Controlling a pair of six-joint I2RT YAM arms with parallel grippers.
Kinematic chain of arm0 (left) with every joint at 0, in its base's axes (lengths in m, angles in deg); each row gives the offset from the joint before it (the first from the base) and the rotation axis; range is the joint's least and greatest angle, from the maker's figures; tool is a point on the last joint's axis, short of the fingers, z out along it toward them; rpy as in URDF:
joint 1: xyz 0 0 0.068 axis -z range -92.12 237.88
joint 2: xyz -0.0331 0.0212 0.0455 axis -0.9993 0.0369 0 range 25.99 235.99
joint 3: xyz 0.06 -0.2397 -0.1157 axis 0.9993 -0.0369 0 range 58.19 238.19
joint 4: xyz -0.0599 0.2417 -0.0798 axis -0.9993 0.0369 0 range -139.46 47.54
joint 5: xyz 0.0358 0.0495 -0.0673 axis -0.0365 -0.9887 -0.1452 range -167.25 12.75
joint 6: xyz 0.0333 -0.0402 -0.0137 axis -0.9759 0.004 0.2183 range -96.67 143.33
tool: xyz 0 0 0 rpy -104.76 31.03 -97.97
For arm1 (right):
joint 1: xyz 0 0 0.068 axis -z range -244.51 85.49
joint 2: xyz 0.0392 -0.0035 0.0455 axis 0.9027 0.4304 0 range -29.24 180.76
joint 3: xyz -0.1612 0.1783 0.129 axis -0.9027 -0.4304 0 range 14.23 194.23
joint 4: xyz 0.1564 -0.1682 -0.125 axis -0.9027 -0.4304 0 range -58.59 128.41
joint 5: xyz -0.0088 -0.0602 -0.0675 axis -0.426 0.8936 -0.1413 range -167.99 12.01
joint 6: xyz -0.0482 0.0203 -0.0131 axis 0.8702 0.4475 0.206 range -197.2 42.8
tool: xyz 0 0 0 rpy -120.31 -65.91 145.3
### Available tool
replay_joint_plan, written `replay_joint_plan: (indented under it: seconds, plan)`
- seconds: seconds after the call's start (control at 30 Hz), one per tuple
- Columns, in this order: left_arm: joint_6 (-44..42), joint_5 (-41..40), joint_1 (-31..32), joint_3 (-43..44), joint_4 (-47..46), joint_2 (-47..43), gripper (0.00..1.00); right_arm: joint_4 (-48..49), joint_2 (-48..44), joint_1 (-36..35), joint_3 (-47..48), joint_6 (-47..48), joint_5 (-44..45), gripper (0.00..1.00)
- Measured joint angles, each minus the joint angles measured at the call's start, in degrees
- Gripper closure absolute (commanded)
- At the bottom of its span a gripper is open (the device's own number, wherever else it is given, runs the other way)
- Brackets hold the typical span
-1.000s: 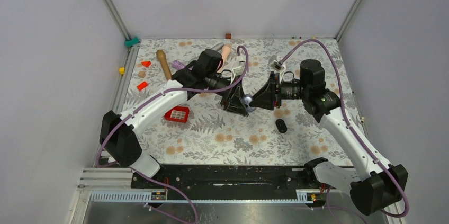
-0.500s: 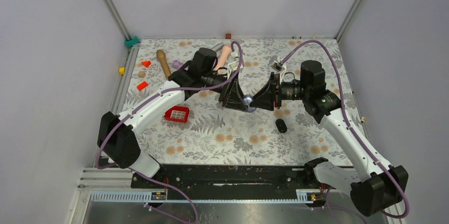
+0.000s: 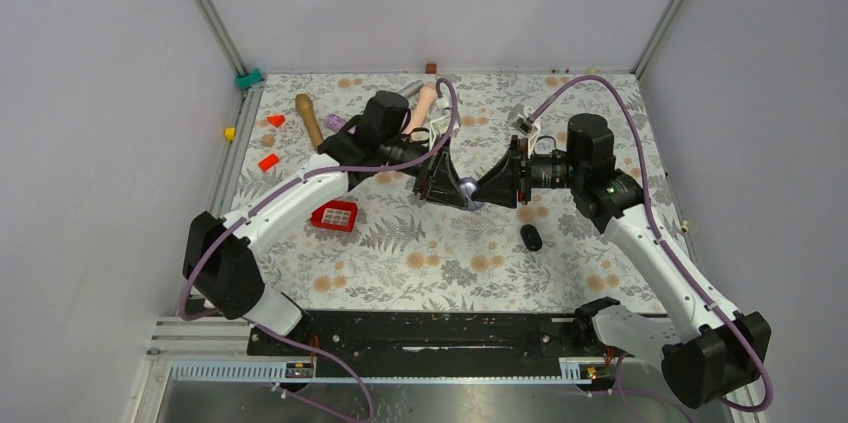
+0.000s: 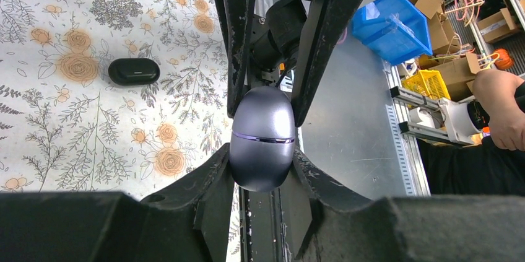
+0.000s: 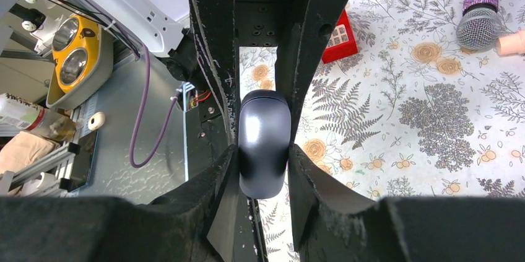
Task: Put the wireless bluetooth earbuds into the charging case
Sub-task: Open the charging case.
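Clamping the shut case (image 4: 261,127) between left pincer (image 4: 261,172) and right pincer (image 5: 264,169), I should steady one half and pry gently.

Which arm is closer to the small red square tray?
Left. The left arm's white forearm runs right beside the red square tray. The right arm is far on the other side, beyond the lavender oval case that the left pincer and right pincer hold.

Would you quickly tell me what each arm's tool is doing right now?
Left tool: shut on the small lavender-grey rounded plastic charging case, lid closed.
Right tool: shut on the same case, from its opposite end.
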Motion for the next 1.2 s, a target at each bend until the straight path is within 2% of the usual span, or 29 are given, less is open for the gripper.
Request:
replay_joint_plan:
  seconds: [0.2, 0.4, 0.53, 0.6, 1.2]
  plan:
    - [0.0, -0.22, 0.0, -0.13, -0.04, -0.02, 0.83, 0.0, 0.28, -0.02, 0.0, 0.0, 0.02, 0.74]
    - [-0.11, -0.31, -0.02, -0.59, -0.07, -0.02, 0.91, -0.31, 0.79, -0.04, 0.0, 0.09, 0.04, 0.5]
    - [-0.55, -0.17, 0.0, -0.66, 0.07, -0.09, 0.96, -1.68, 0.92, -0.09, 0.13, 1.25, 1.42, 0.42]
    - [-0.94, -0.2, 0.0, -0.66, 0.37, -0.2, 1.0, -2.05, 0.92, -0.09, 0.15, 1.68, 2.1, 0.39]
    - [-2.29, -0.74, -0.09, -0.66, 1.01, -0.33, 1.0, -6.95, -2.16, 0.46, 1.75, 7.56, 10.14, 0.29]
